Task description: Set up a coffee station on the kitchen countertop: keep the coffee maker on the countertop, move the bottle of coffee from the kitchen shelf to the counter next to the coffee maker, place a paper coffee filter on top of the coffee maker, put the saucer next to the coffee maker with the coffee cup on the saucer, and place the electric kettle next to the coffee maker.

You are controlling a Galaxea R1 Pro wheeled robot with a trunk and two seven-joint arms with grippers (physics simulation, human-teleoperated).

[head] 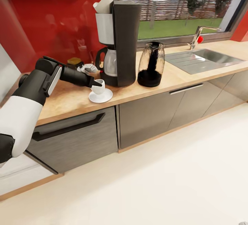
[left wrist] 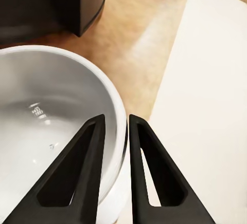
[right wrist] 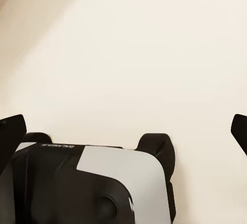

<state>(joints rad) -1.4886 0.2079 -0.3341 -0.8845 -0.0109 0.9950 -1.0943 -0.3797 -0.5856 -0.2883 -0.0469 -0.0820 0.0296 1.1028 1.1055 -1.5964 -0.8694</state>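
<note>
The coffee maker (head: pixel 125 42) stands on the kitchen countertop (head: pixel 65 99) with the paper coffee filter (head: pixel 103 4) poking out of its white basket. Right of it is the electric kettle (head: pixel 150 65). In front of the machine lies the saucer (head: pixel 105 97), and the coffee cup (head: pixel 99 86) is over it. My left gripper (head: pixel 93 83) is shut on the cup's rim; in the left wrist view one finger sits inside the coffee cup (left wrist: pixel 46 111) and one outside, gripper (left wrist: pixel 117 120). The bottle of coffee (head: pixel 74 62) shows behind my left forearm. My right gripper (right wrist: pixel 123 126) is open over the floor.
A steel sink (head: pixel 203 59) with a faucet (head: pixel 198 35) lies at the counter's right end. A red backsplash and a window run behind. Grey cabinet fronts (head: pixel 148 118) stand below, with pale floor (head: pixel 155 183) in front.
</note>
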